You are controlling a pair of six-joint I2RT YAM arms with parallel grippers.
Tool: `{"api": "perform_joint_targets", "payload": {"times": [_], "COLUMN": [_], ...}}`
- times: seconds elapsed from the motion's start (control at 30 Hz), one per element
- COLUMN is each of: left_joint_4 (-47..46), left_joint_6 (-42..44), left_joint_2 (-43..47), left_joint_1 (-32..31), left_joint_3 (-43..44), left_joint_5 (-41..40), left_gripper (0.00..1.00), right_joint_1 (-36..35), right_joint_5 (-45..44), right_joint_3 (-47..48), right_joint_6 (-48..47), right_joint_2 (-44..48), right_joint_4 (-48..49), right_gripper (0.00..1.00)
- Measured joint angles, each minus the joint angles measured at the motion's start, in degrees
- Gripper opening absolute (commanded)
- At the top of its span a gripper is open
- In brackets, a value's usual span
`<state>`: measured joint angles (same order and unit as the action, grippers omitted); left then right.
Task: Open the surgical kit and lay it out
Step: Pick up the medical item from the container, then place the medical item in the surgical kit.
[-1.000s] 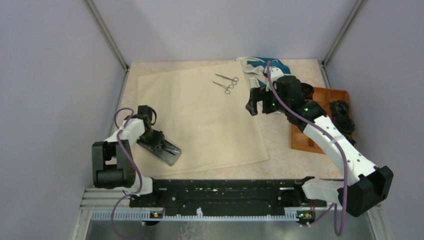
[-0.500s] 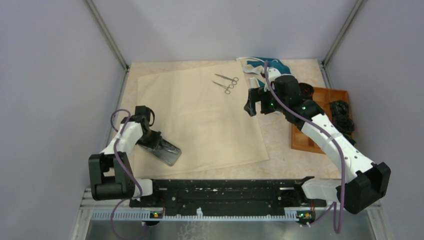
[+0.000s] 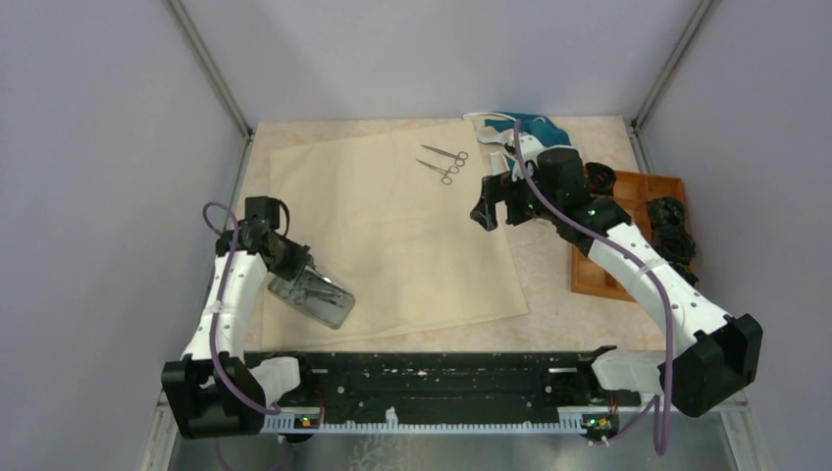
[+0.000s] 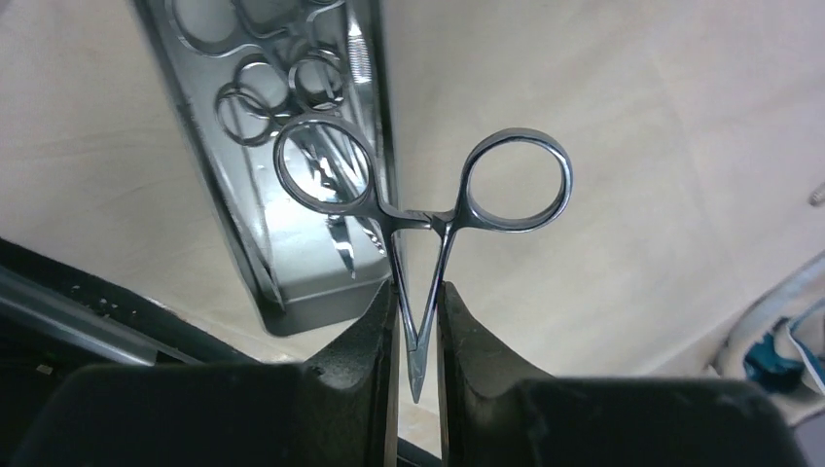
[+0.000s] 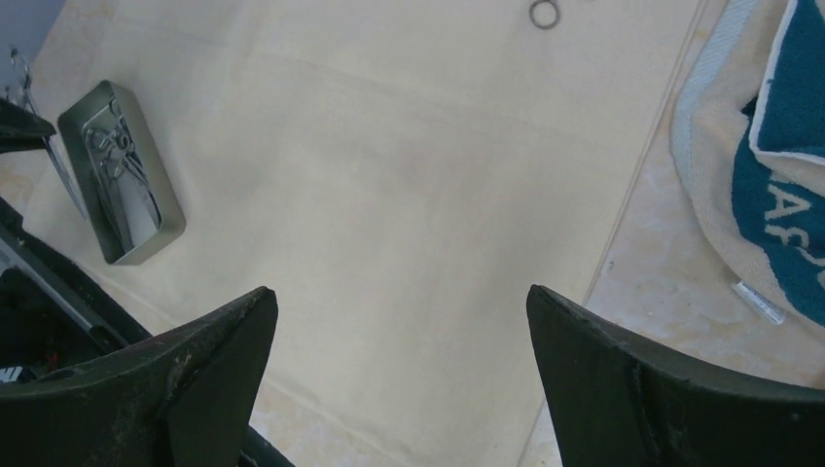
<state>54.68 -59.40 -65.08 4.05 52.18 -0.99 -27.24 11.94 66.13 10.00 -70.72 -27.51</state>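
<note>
The left hand [image 4: 416,331] is clenched on the thin forceps [image 4: 428,209] at the shanks, rings pointing away, with the steel tray [image 4: 321,309] just ahead-left of it (light, stiff, slippery; probably best pinched near the joint). The right hand [image 5: 399,297] gapes empty.

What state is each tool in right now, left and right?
Left tool: closed on the ring-handled forceps.
Right tool: open, holding nothing, above the beige cloth.

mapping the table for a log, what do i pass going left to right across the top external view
steel tray → two ring-handled instruments → teal-and-white fabric → orange-brown compartment tray
</note>
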Motion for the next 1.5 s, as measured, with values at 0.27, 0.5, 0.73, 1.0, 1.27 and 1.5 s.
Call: {"api": "perform_joint_targets", "payload": {"times": [0.27, 0.5, 0.73, 1.0, 1.27, 1.5], "left_joint_4": [-10.38, -20.96, -24.33, -26.12, -28.59, -29.09], "left_joint_6": [7.61, 6.51, 5.49, 3.8, 1.88, 1.18], "left_joint_2": [1.81, -1.84, -3.96, -4.33, -5.64, -6.49], "left_joint_1": [-0.04, -3.19, -12.2, -13.73, -15.43, -15.96], "left_joint_3": [1.33, 0.2, 0.04, 0.04, 0.04, 0.04], "left_joint_5": [24.7, 51.1, 65.22, 69.4, 71.67, 71.93], "left_gripper": [0.0, 0.0, 0.0, 0.0, 0.0, 0.0], "right_joint_1": [-4.52, -10.29, -18.8, -20.87, -24.83, -25.4], "right_joint_5": [7.32, 19.43, 20.52, 30.23, 33.2, 32.74], "right_joint_3": [-14.34, -26.27, -26.47, -24.35, -21.0, -21.0], "right_joint_6": [-12.15, -34.05, -47.23, -62.62, -71.14, -73.53], "right_joint_2": [6.34, 13.64, 7.61, 3.19, -0.28, -2.51], "right_joint_4": [16.15, 30.64, 42.12, 43.74, 44.98, 48.0], "right_gripper": [0.96, 0.98, 0.88, 0.64, 0.53, 0.38]}}
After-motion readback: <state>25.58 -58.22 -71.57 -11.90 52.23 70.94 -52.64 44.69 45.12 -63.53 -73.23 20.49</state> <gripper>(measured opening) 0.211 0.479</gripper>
